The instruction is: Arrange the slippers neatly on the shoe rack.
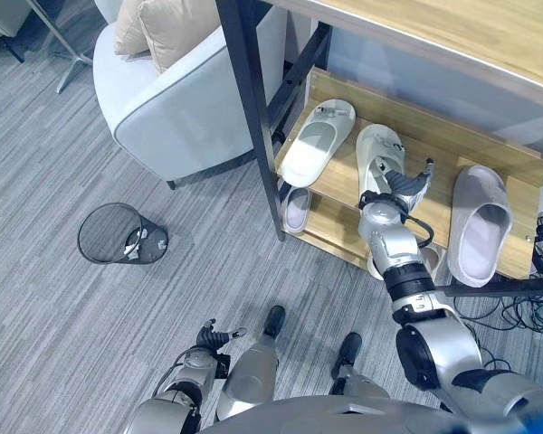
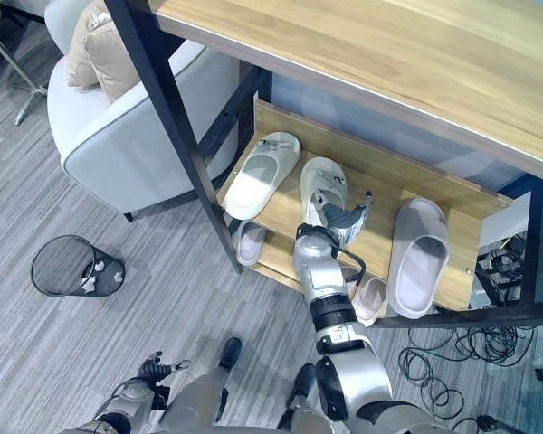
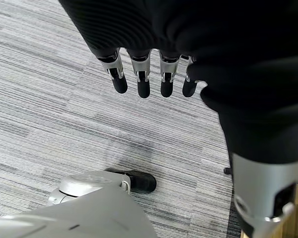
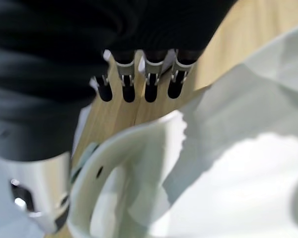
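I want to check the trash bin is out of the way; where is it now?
The black mesh bin stands on the grey carpet at the robot's left, in front of the white armchair, apart from the shoe rack.

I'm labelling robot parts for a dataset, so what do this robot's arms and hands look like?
Both arms are silver-grey, built of rounded metallic segments with black rings at the joints. The right hand and left hand each wear a dark ribbed cover over the back and wrist. The fingers are silver with dark rounded tips. A thin black cable loops beside the right wrist.

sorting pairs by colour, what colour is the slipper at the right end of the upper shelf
Light grey slipper, plain, no pattern; it shows best in the right eye view.
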Available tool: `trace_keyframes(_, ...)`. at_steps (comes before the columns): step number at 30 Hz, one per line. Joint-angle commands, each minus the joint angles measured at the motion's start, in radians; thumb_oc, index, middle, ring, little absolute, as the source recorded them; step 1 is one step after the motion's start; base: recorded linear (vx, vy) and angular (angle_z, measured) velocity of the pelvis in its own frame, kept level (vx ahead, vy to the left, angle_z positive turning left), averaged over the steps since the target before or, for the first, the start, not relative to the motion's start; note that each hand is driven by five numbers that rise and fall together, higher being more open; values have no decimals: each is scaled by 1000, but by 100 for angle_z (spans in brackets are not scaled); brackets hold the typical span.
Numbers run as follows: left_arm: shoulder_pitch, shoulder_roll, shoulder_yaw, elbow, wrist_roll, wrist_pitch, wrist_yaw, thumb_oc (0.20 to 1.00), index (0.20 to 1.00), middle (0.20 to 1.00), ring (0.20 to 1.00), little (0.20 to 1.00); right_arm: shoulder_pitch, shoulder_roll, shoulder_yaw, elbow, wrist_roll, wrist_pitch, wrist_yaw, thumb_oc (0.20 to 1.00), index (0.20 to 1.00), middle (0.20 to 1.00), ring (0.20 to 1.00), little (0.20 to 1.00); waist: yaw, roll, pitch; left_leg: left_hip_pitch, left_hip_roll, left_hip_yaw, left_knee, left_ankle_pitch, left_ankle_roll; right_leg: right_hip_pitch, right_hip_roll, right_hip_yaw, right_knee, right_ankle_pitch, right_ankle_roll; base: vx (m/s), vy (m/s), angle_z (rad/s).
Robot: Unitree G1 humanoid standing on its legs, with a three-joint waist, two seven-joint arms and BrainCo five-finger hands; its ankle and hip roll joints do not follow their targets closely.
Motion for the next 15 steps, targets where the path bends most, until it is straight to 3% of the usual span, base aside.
trace_keyframes(1, 5, -172, -50, 109, 10, 5, -30, 1000, 1000, 1000, 1000, 1000, 16, -10, 0, -82, -51, -61, -11, 1000, 1000, 1000, 1000, 1000, 6, 3, 1, 54, 14, 35, -105, 62, 41, 120, -74, -20, 5, -46, 118, 0, 0, 0)
trace_keyframes(15, 17, -167, -48, 117, 5, 10, -47, 1000, 1000, 1000, 1000, 1000, 158, 55, 66, -158, -54, -86, 43, 1000, 1000, 1000, 1000, 1000, -6, 3, -17, 68, 16, 41, -105, 56, 44, 124, -71, -3, 5, -49, 114, -1, -1, -1)
